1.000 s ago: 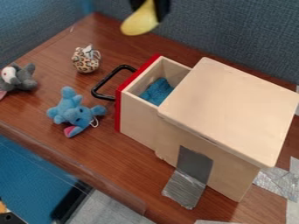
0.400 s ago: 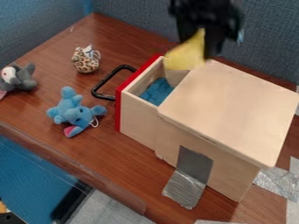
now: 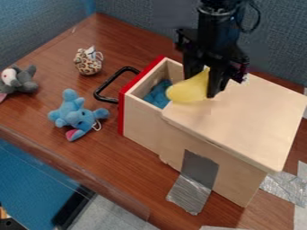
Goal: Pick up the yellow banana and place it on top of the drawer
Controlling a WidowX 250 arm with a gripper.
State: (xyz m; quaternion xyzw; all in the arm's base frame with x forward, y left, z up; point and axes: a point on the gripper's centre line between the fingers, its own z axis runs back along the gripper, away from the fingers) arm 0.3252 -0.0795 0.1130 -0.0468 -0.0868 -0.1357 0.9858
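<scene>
Gripper (image 3: pixel 202 85): swung down from the top edge, banana (image 3: pixel 185 91) along for the ride
Tape (image 3: pixel 190 194): silvery strip, box (image 3: pixel 243 119) side to table (image 3: pixel 126 157)
Drawer (image 3: pixel 140 117): wide open, blue stuff (image 3: pixel 156 93) inside
Blue plush (image 3: pixel 78 116): near the handle (image 3: pixel 108 99)
Jaws: clamped on the banana, at the box top's drawer-side edge; can't tell if it touches
Spotted toy (image 3: pixel 89 62): way back, upper left
</scene>
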